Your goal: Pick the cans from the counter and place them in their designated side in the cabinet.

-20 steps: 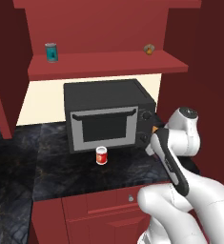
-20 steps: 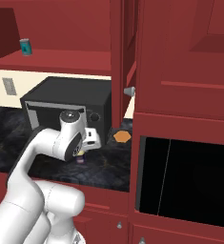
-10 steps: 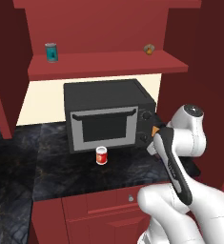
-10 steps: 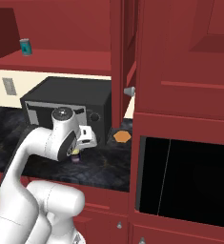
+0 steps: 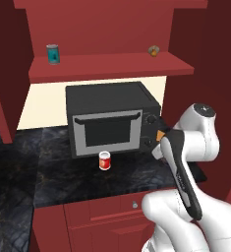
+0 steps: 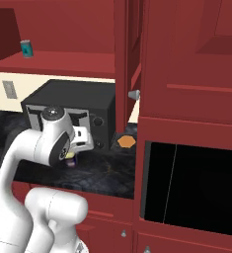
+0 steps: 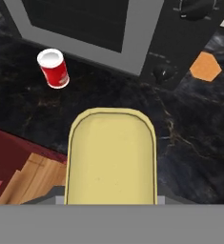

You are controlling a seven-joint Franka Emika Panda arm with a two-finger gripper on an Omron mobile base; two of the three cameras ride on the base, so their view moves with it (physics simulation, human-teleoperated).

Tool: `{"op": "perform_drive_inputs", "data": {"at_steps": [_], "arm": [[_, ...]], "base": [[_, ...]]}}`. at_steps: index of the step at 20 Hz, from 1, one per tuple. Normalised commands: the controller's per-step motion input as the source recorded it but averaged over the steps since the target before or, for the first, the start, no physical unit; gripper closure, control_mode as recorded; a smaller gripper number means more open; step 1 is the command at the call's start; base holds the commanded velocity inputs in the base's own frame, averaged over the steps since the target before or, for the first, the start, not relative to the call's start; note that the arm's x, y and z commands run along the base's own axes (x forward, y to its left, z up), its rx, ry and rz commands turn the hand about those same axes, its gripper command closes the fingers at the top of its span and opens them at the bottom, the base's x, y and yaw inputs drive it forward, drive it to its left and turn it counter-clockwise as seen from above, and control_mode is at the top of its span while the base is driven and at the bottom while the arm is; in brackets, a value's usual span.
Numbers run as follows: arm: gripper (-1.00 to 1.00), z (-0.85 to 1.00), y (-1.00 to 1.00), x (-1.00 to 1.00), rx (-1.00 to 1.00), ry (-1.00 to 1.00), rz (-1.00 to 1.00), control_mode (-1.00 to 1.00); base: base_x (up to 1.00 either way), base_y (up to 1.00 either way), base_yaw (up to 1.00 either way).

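Observation:
The navy-blue can with its yellow top (image 7: 112, 157) sits right under the hand camera, and my gripper (image 6: 73, 152) is shut on it; its finger tips show as grey edges on either side of the can. From the right base view the can (image 6: 70, 159) peeks out below the hand, low over the black counter (image 5: 53, 179) in front of the microwave's right end. I cannot tell whether it touches the worktop. The red can with the white band (image 5: 104, 161) (image 7: 54, 68) stands upright on the counter in front of the microwave door, left of my hand. The cabinet shelf (image 5: 107, 68) (image 6: 63, 62) runs overhead.
A black-and-grey microwave (image 5: 112, 118) (image 6: 68, 106) stands at the back of the counter under the shelf. On the shelf are a teal can (image 5: 52, 53) (image 6: 26, 48) at the left and a small tan object (image 5: 153, 49) at the right. An orange hexagon (image 6: 125, 141) (image 7: 205, 66) lies beside the microwave.
The arm has shifted slightly, carrying the navy-blue can a little left and up in the right base view. The red can has not moved.

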Motion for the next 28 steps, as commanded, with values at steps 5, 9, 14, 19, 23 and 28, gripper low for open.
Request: {"op": "perform_drive_inputs", "data": {"at_steps": [5,9,14,19,23,28], "arm": [[1.00,0.34,0.15,-0.26,0.00,0.00,0.00,-1.00],[1.00,0.34,0.16,-0.22,0.00,-0.03,0.00,-1.00],[1.00,0.31,0.15,-0.27,0.00,-0.06,0.00,-1.00],[1.00,0.30,0.05,-0.33,0.00,-0.07,0.00,-1.00],[1.00,0.30,0.04,-0.24,0.00,-0.08,0.00,-1.00],[1.00,0.29,0.05,-0.17,0.00,-0.07,0.00,-1.00]], "base": [[0.00,0.00,0.00],[0.00,0.00,0.00],[0.00,0.00,0.00],[0.00,0.00,0.00],[0.00,0.00,0.00],[0.00,0.00,0.00]]}}
